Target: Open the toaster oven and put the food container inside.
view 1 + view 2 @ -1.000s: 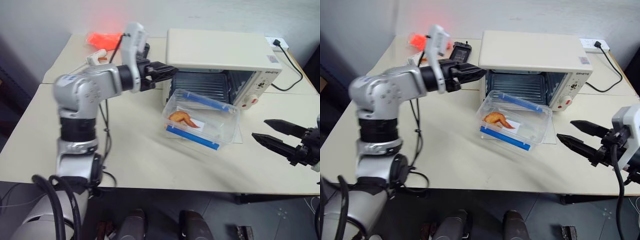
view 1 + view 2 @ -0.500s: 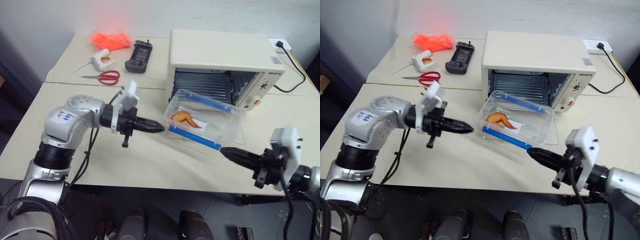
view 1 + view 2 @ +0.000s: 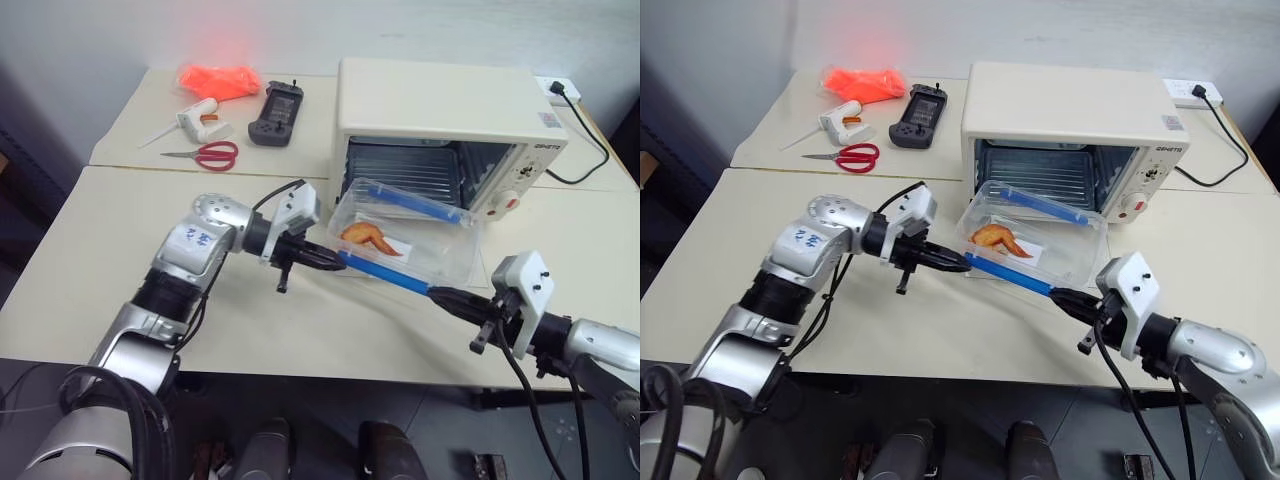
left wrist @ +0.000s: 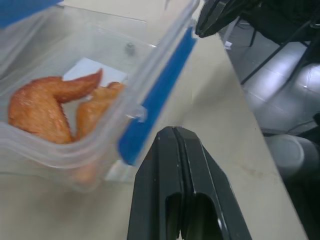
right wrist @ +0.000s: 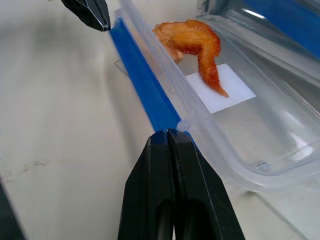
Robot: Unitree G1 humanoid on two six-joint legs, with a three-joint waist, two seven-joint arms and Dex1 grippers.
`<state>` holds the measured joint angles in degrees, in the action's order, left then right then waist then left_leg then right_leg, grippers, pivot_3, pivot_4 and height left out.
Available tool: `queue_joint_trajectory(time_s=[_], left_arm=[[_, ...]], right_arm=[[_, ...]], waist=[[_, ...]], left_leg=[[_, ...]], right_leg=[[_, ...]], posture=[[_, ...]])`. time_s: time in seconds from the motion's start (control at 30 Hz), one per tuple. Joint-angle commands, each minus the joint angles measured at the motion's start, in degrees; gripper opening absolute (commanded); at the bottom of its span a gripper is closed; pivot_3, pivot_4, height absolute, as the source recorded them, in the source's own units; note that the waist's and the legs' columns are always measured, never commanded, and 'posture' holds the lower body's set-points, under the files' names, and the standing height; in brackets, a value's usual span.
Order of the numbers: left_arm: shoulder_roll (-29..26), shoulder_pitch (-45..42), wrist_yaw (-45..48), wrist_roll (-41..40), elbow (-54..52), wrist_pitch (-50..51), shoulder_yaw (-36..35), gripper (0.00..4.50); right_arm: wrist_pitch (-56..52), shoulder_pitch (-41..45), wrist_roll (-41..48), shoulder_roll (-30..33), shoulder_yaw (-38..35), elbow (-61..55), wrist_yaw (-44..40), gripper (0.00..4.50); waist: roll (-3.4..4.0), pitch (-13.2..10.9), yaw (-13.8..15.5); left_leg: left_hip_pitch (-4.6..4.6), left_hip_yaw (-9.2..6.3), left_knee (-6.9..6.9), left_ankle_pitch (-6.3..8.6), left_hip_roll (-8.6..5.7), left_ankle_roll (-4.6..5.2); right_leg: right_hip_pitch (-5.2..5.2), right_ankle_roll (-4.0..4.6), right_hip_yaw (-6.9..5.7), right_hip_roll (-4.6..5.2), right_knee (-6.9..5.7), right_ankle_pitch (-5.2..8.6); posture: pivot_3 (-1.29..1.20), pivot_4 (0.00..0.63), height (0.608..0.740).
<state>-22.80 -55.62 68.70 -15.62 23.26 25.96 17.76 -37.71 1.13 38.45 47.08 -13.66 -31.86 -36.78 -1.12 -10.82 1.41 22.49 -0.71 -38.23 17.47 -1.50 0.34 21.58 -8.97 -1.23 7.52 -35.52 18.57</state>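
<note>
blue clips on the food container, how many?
2: one blue clip on the food container's near edge, between both grippers; the other blue clip on its far edge, by the toaster oven.

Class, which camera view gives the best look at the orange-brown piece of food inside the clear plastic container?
The right wrist view: the orange-brown piece of food lies close and whole, seen over the clear plastic container rim. The left wrist view shows it close too, partly through the wall. Both eye views show it small and distant.

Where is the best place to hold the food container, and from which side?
Probably by the two short ends of the food container, one gripper from the left and one from the right. Its near long side carries a blue clip, and its far side faces the toaster oven.
</note>
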Motion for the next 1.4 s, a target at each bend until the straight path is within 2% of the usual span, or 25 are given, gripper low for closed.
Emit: queue_joint_trajectory(time_s=[0.03,0.23,0.4,0.57,0.73,0.9,1.07,1.4], left_arm=[[4.9,-5.0,-6.8,1.6,6.9,-2.8,-3.5,0.00],[11.4,-11.1,-16.3,4.5,17.4,-8.4,-7.1,0.00],[12.8,-11.9,-16.4,5.0,18.3,-9.1,-8.2,0.00],[8.6,-6.4,-11.6,3.8,8.3,-4.5,-7.9,0.00],[6.5,-3.0,-10.5,3.6,2.2,-1.3,-8.1,0.00],[6.3,-3.1,-10.3,3.9,2.1,-0.4,-8.5,0.00],[6.9,-3.8,-9.9,3.9,2.5,-0.6,-8.3,0.00],[6.5,-4.6,-8.3,4.2,3.2,-1.1,-8.2,0.00]], right_arm=[[4.3,7.8,-5.2,0.5,2.7,7.8,-1.8,0.06],[11.2,25.9,-14.2,-3.6,9.6,27.9,-2.7,0.06],[12.8,31.6,-17.4,-4.3,11.1,34.5,-3.2,0.06],[8.3,23.7,-11.8,-1.8,6.4,23.2,-7.8,0.06],[5.0,18.8,-9.4,-0.7,3.7,16.4,-8.5,0.06],[4.3,19.0,-9.3,-2.0,2.0,15.2,-6.0,0.06],[0.9,21.0,-4.9,-2.1,-0.7,13.6,-6.0,0.06],[-4.0,11.3,-0.7,2.0,-2.0,6.3,-11.0,0.06]], waist=[[-0.02,0.0,0.0],[-0.02,0.0,-0.6],[-0.01,0.0,0.3],[0.00,0.0,0.1],[0.00,0.0,-0.2],[0.00,0.0,-0.1],[0.00,0.0,-0.1],[0.00,0.0,0.0]], left_leg=[[0.03,0.00,-0.04,-0.01,-0.03,0.02],[0.06,0.05,0.04,-0.06,0.02,-0.04],[0.15,-0.10,-0.10,-0.11,-0.12,-0.03],[0.75,-0.28,-0.16,-0.08,-0.19,-0.07],[0.80,-0.14,-0.13,-0.10,-0.15,-0.12],[0.78,-0.07,-0.53,-0.16,-0.12,-0.12],[0.80,-0.08,-0.48,-0.16,-0.10,-0.12],[0.83,-0.08,-0.39,-0.13,-0.13,-0.08]], right_leg=[[0.01,-0.01,0.00,0.01,-0.01,-0.01],[0.16,-0.02,-0.01,-0.01,-0.07,-0.01],[0.13,-0.08,-0.11,0.13,-0.11,-0.04],[0.64,-0.09,-0.34,0.18,-0.18,-0.05],[0.83,-0.08,-0.38,0.16,-0.32,-0.05],[0.78,-0.08,-0.25,0.15,-0.47,-0.05],[0.84,-0.08,-0.21,0.14,-0.56,-0.05],[0.83,-0.08,-0.25,0.15,-0.46,-0.05]], posture=[[0.00,0.150,0.740],[0.00,0.150,0.740],[0.00,0.150,0.740],[0.00,0.150,0.740],[0.00,0.150,0.740],[0.00,0.150,0.740],[0.00,0.150,0.740],[0.00,0.150,0.740]])
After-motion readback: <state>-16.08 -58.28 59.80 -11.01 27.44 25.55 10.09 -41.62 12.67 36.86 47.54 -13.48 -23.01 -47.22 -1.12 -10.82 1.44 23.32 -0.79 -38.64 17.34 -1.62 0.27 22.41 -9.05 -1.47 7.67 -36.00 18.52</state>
